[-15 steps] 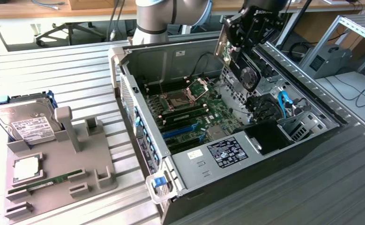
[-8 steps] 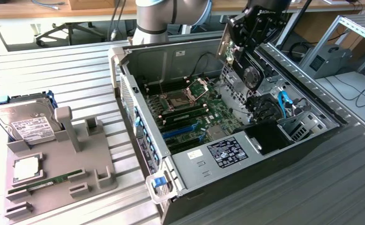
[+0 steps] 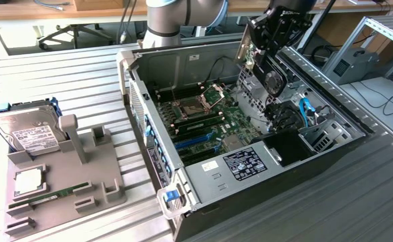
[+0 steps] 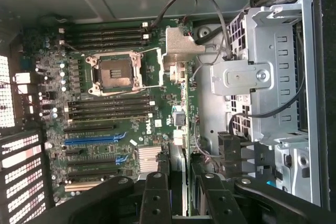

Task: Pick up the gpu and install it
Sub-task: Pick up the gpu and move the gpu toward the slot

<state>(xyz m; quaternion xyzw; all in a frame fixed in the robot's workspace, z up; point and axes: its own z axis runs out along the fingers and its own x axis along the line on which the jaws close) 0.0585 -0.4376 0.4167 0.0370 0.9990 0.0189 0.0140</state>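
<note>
Fixture: a grey moulded fixture is propping a silver boxy hard drive at a tilt, likely for easy picking.
Case: an open black computer case is lying sideways, exposing its green motherboard.
Gpu: the dark flat fan-cooled gpu card is hanging edge-down above the case, likely for slotting.
Tool: the black tool is clamping the gpu.

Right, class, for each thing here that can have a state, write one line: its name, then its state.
gpu: held above the computer case, not yet installed.
gripper: shut on the gpu.
computer case: open, its inside exposed.
CPU socket: empty, cover plate swung open.
hard drive: outside the case, standing in the grey fixture.
memory stick: lying in the fixture.
</note>
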